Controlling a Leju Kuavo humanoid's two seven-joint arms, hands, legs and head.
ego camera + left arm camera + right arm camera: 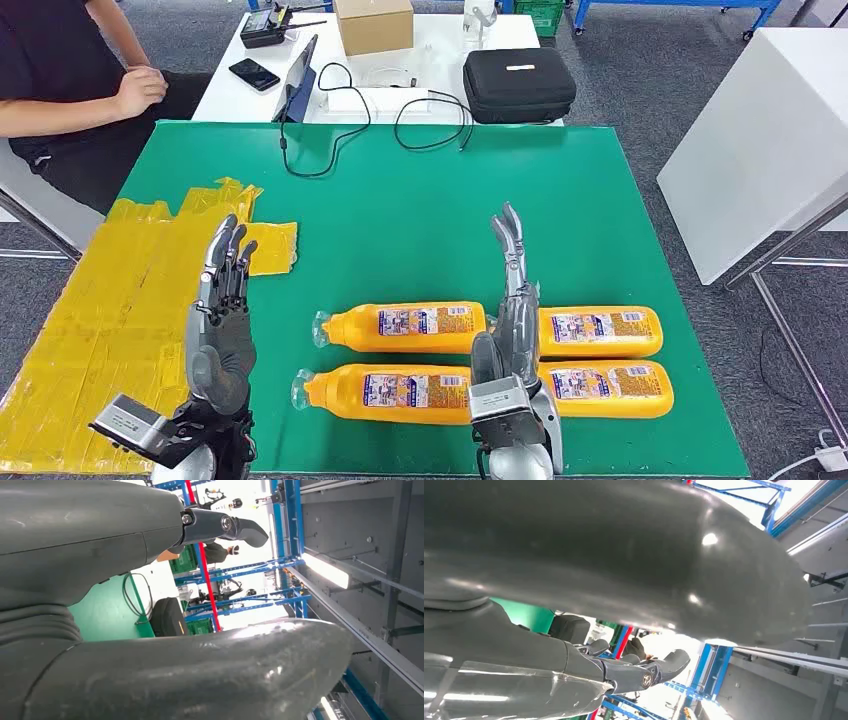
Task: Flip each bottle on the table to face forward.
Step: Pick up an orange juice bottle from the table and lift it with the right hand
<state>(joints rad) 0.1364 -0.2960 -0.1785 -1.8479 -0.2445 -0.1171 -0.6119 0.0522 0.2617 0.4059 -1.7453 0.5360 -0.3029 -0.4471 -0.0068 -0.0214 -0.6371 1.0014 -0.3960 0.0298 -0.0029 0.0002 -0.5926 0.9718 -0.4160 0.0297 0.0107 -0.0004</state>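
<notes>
Green table (420, 220) is carrying four orange bottles, all lying on their sides in two rows with labels showing, so flipping looks done or nearly so. Far-left bottle (405, 326) and near-left bottle (385, 389) are pointing their caps leftward; far-right bottle (605, 331) and near-right bottle (610, 388) are lying just beside them. Right hand (515, 300) is hanging over the gap between the pairs, fingers straight, gripping nothing. Left hand (225, 300) is raised well apart, also spread and empty. Yellow tape (110, 310) is covering the left side. Beyond, a person (60, 70), black case (518, 84) and cable (330, 120) are sitting clear.
</notes>
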